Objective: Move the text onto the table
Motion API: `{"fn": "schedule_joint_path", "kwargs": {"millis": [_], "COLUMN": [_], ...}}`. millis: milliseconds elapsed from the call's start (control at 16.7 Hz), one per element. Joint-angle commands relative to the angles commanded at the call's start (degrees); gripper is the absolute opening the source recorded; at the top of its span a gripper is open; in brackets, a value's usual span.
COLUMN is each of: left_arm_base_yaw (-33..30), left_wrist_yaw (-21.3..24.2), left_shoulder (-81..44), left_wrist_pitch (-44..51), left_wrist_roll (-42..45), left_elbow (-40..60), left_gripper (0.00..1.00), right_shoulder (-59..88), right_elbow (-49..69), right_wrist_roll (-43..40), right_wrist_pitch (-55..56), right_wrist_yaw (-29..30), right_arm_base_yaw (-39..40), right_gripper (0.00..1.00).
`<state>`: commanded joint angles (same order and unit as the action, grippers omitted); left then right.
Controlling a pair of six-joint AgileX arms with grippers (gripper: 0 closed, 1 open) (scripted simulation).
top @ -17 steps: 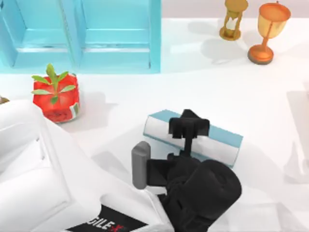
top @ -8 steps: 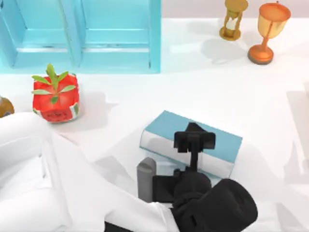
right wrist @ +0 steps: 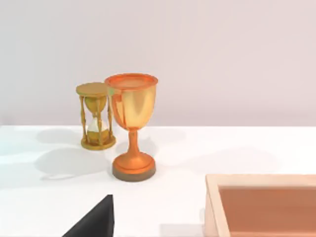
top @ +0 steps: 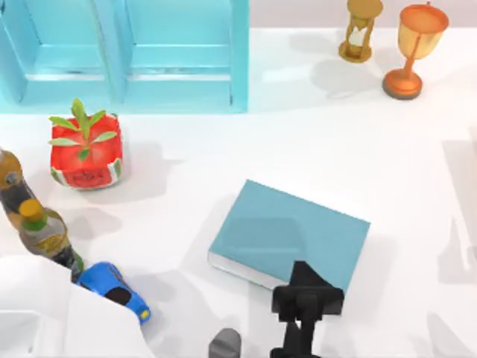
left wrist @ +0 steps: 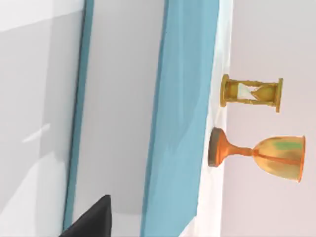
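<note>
1. Looking down in the top view, we see the text [top: 291,235] lying flat, cover up, on the table [top: 387,149], near the middle and toward the lower edge of the picture. It is well clear of the turquoise cabinet [top: 127,52] at the back, so we judge the move done in substance. Our left gripper [top: 307,300] sits at the book's near edge, apparently just off its cover. We cannot tell how far its fingers are parted, nor whether they have hold of anything. On the table's left stand the watermelon-patterned pot [top: 86,153], a bottle [top: 41,231] and the blue toy car [top: 115,291]. At the back right stand the hourglass [top: 361,30] and the goblet [top: 414,48].

2. Against the earlier top views, the book was propped on edge with white pages facing us and the gripper over its middle. Now it is down flat, and the arm has drawn back toward the lower edge, uncovering the bottle and car.

3. In the left wrist view, the blue cover [left wrist: 185,118] runs close along the lens, with the hourglass [left wrist: 252,93] and goblet [left wrist: 259,155] beyond, which fits a camera low beside a flat book.

4. In the right wrist view, the goblet [right wrist: 132,126] and hourglass [right wrist: 95,116] stand upright near a wooden tray [right wrist: 217,202]. That arm looks parked at the table's right, and its claw's opening cannot be told.
</note>
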<state>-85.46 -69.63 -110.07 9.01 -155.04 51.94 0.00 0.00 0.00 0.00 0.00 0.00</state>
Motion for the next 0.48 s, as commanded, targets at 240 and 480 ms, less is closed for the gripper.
{"fn": "schedule_joint_path", "kwargs": {"millis": [240,480], "left_arm_base_yaw": [-5.5,-7.2], "left_wrist_yaw": [-3.5,-4.6], "left_shoulder": [1.6,2.2], "left_wrist_pitch": [13.5,17.3], "left_wrist_roll": [-11.7,-15.3], "left_elbow": [1.2,1.5], "left_gripper": [1.00,1.00], "right_shoulder": [0.0,0.0], "right_elbow": [0.0,0.0], "right_wrist_roll": [0.0,0.0], "right_wrist_pitch": [0.0,0.0], "right_wrist_yaw": [0.0,0.0], "right_arm_base_yaw": [0.0,0.0], "right_gripper": [1.00,1.00]}}
